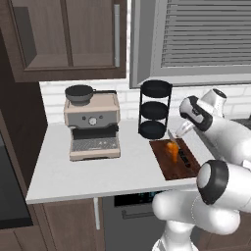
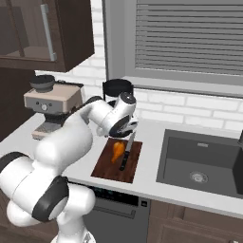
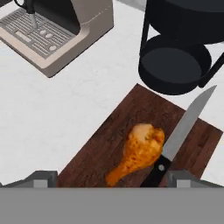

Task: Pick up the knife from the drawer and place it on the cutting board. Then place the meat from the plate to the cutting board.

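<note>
The dark reddish-brown cutting board [image 1: 169, 169] [image 2: 107, 168] [image 3: 98, 146] lies on the white counter. On it rests the meat [image 1: 171, 148] [image 2: 117, 151] [image 3: 140, 148], a glossy orange-brown drumstick. Right beside it on the board is the knife [image 1: 183, 157] [image 2: 126, 154] [image 3: 188, 122], silver blade pointing toward the rack, black handle toward the front edge. My gripper [image 1: 179, 131] [image 3: 113, 179] hangs open well above the board, over the drumstick's narrow end and the knife handle, holding nothing. The plate and the drawer are out of view.
A black three-tier round rack [image 1: 155, 109] [image 2: 117, 88] [image 3: 183, 48] stands just behind the board. A beige coffee machine [image 1: 92, 125] [image 2: 50, 107] [image 3: 57, 30] with a black pan [image 1: 79, 91] on top sits to the left. A sink [image 2: 199, 163] lies to the right.
</note>
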